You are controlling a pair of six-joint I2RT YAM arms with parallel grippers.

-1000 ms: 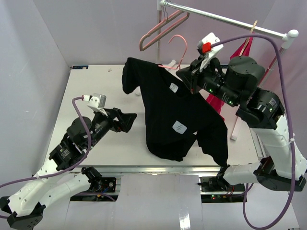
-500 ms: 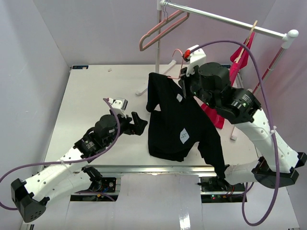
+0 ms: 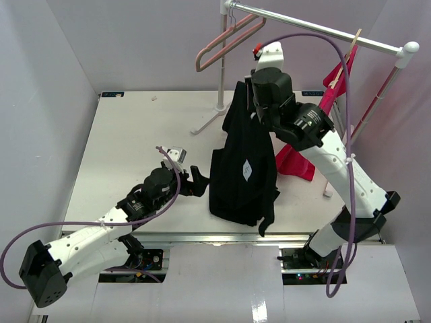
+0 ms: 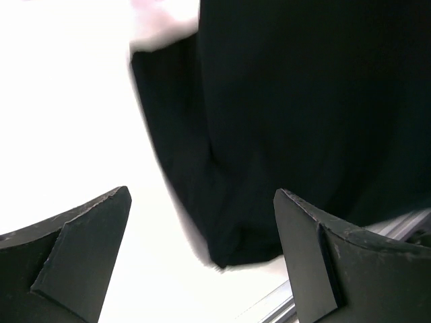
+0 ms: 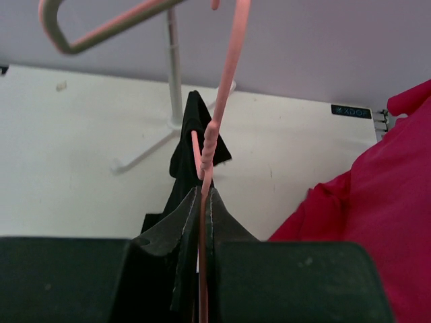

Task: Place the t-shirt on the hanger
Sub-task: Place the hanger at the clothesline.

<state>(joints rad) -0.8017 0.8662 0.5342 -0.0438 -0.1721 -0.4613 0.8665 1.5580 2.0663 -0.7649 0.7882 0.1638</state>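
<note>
Nearest the arm bases, the left gripper (image 3: 196, 180) is reaching in with its fingers (image 4: 87, 235) spread wide and gripping nothing, just beside the lower edge of the t-shirt (image 3: 232, 188). A second ago it was higher above the desk (image 3: 135, 134). The shirt, then sprawling across the desk, is now hanging in a tall narrow drape, its hem seemingly brushing the surface. Above it, the right gripper (image 5: 204, 202) is pinching the hanger (image 5: 221, 101) at its twisted neck with its fingers closed, having swung it upright. The cloth is hiding the hanger's shoulders, so the shirt is probably riding on it already, leaving the hook to go on the rail (image 3: 316, 28). The white mark (image 3: 247, 169) is showing nothing readable. A black label (image 5: 350, 112) at the far edge seems to be reading "XDOF".
</note>
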